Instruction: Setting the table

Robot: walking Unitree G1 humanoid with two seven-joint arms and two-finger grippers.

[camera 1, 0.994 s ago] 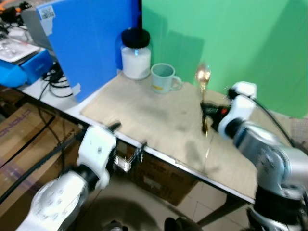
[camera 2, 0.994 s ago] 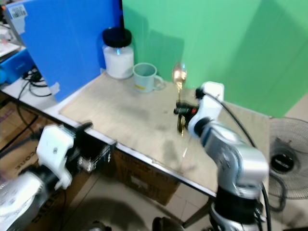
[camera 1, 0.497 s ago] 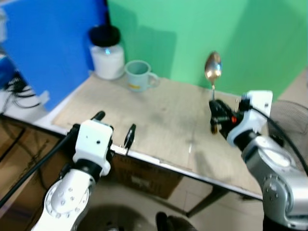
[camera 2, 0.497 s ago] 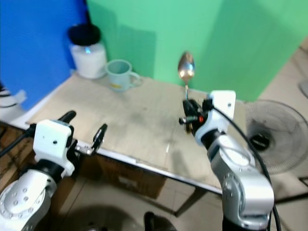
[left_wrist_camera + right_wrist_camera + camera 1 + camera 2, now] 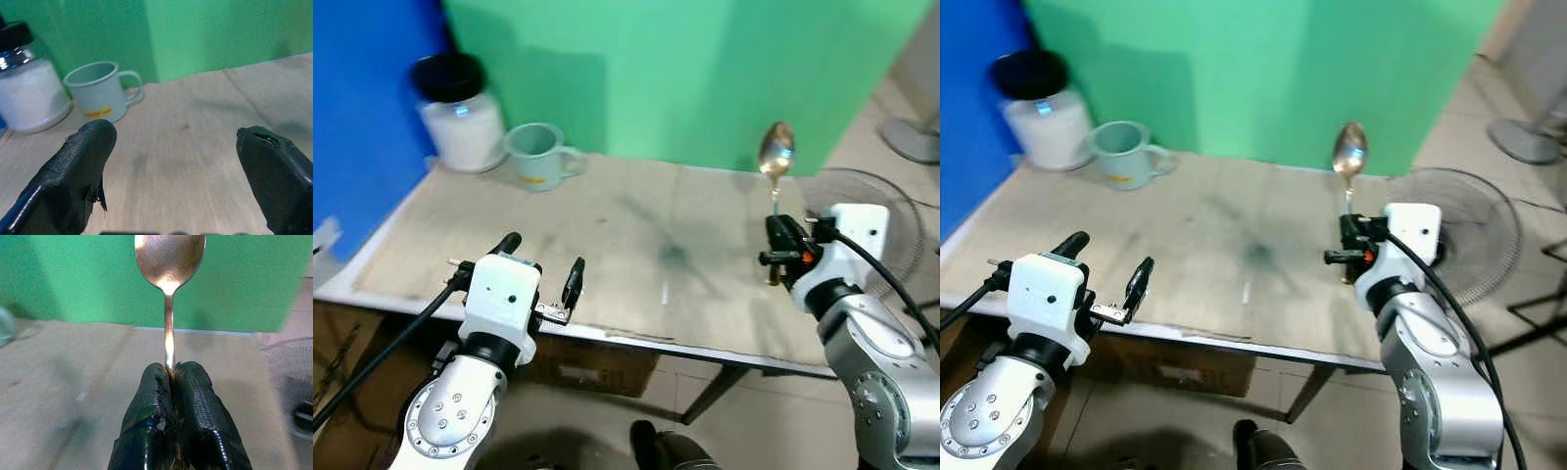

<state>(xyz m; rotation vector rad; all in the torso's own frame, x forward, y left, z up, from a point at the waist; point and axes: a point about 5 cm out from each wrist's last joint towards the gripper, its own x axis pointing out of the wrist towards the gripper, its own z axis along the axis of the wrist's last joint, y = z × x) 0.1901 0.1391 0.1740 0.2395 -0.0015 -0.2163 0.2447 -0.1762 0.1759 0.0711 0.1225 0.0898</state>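
Right claw (image 5: 168, 377) pinches spoon (image 5: 169, 264) upright above table (image 5: 636, 235).

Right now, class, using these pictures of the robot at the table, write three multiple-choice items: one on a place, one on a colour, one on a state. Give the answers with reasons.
1. Where does the mug stand?
A. Beside the jar, at the table's far left
B. On the floor
C. Between the right gripper's fingers

2. What colour is the jar's lid?
A. Red
B. Black
C. White

3. How does the left gripper stand?
A. Shut on the mug
B. Shut on a fork
C. Open, holding nothing

Answers: 1 A, the mug sits next to the jar by the green wall. 2 B, the lid is dark over white contents. 3 C, its fingers are spread apart over the near edge, while the right gripper grips the spoon upright.
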